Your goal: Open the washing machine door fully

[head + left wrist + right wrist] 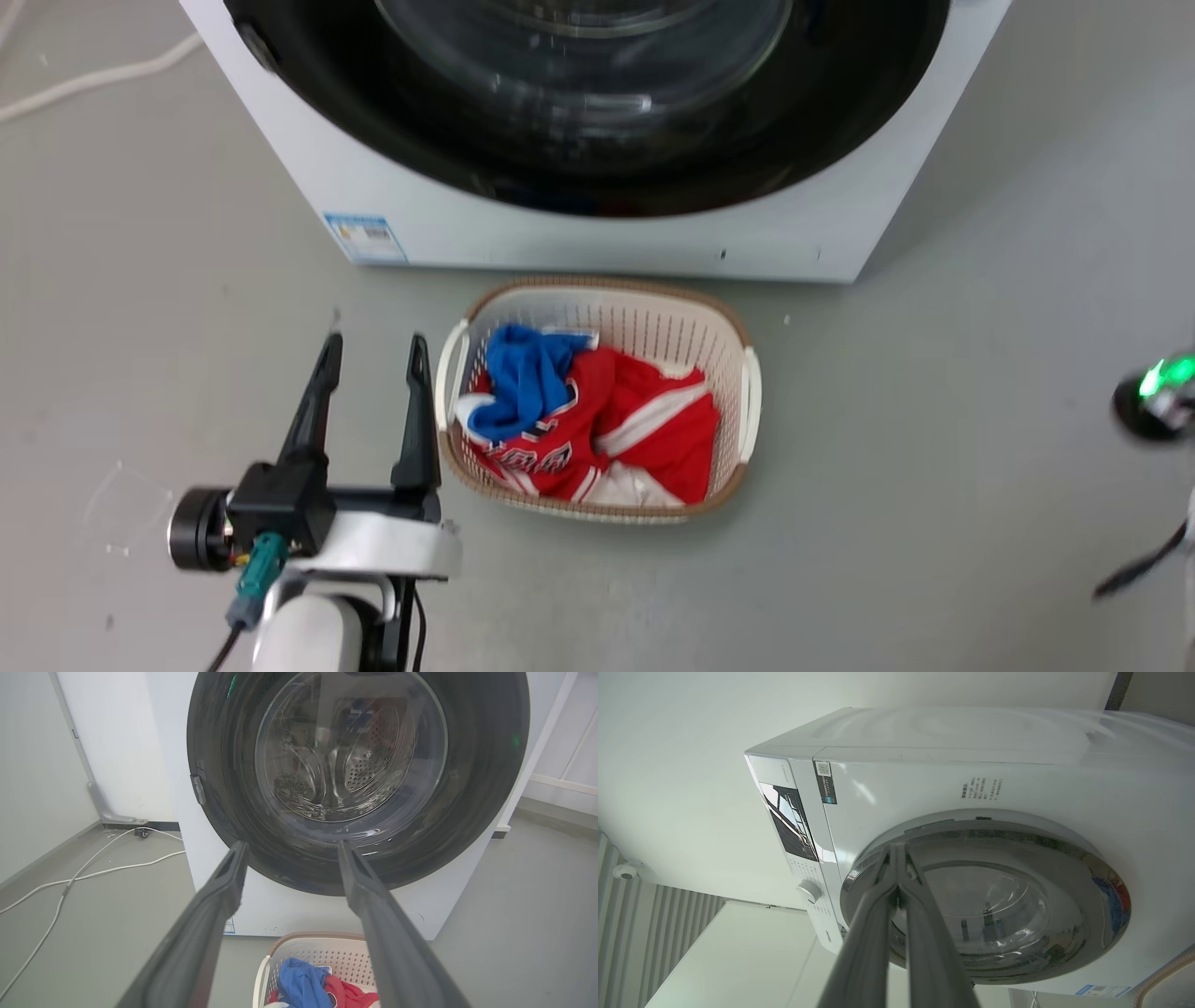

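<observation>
The washing machine is a white box, and the washing machine door stands slightly ajar at its front, black rim around clear glass. Through the glass of the door I see the perforated drum. My left gripper hangs open and empty over the floor, left of the basket and short of the machine; its fingertips frame the door's lower rim from a distance. My right gripper is shut with nothing between its fingers, pointing at the edge of the door from a distance.
A white laundry basket with red and blue clothes stands on the floor just before the machine. A white cable runs along the floor left of the machine. A small grey tab sits on the door rim's left side.
</observation>
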